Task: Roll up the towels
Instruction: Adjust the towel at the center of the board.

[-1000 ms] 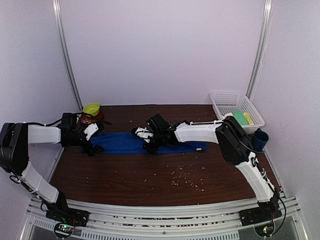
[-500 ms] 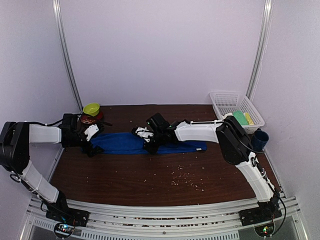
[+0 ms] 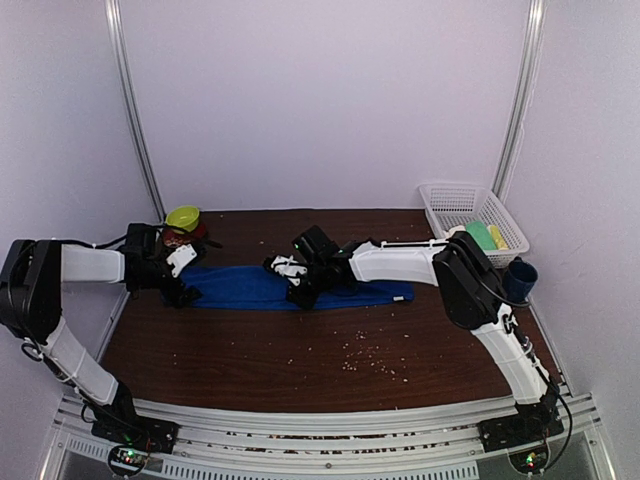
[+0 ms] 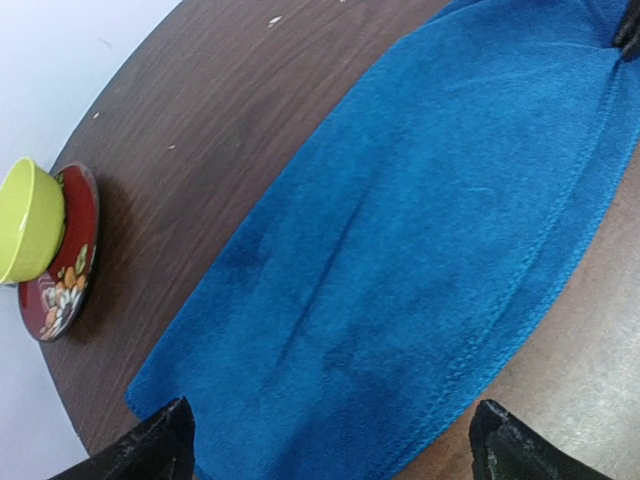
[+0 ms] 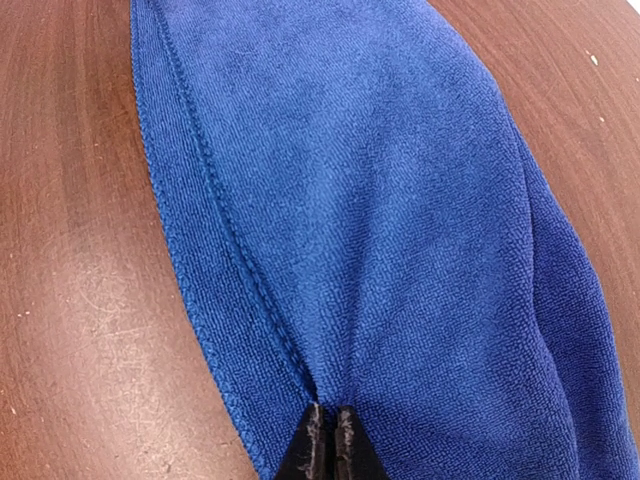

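Observation:
A royal blue towel [image 3: 250, 286] lies flat lengthwise across the back of the brown table [image 3: 300, 350]. My left gripper [image 3: 183, 282] stands wide open over the towel's left end. In the left wrist view its fingertips [image 4: 160, 445] straddle the towel [image 4: 420, 220], and nothing is between them [image 4: 335, 450]. My right gripper [image 3: 296, 284] is near the towel's middle. In the right wrist view it [image 5: 332, 425] is shut on a small pinch of the towel [image 5: 380, 200], with creases running into the tips beside the hemmed edge.
A lime green bowl [image 3: 183, 217] sits on a red patterned plate [image 4: 65, 260] at the back left, close to the left gripper. A white mesh basket [image 3: 470, 212] with green and yellow items stands back right. A dark blue cup [image 3: 520, 278] is beside the right arm. Crumbs [image 3: 370, 355] dot the table.
The left gripper has shifted slightly at the towel's left end, still open. The right gripper stays pinched on the towel in the same place.

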